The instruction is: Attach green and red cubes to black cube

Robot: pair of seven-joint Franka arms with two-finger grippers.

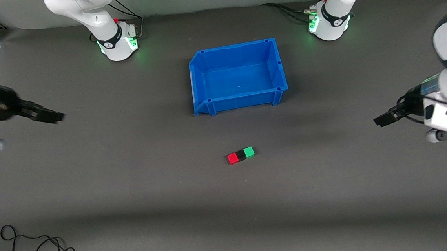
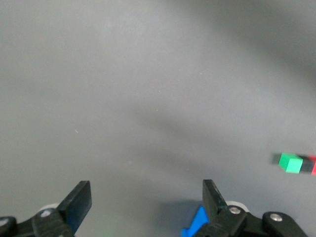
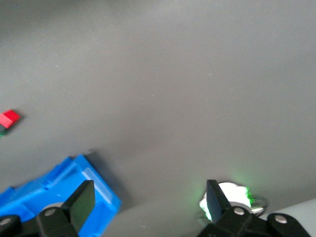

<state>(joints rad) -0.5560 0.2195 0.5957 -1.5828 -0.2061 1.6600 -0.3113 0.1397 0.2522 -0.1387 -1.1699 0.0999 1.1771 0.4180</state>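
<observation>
The bin [image 1: 241, 100] sits in the upper middle of the frame. The row of three cubes [image 1: 241, 155], seemingly touching side by side, lies below it, nearer the camera.

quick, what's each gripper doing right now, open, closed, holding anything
Left gripper: open, holding nothing, over bare table toward the left arm's end.
Right gripper: open, holding nothing, over bare table toward the right arm's end.

A dark grey mat covers the table [image 1: 134, 194], with a loose black cable [image 1: 39, 248] near the front camera.
</observation>
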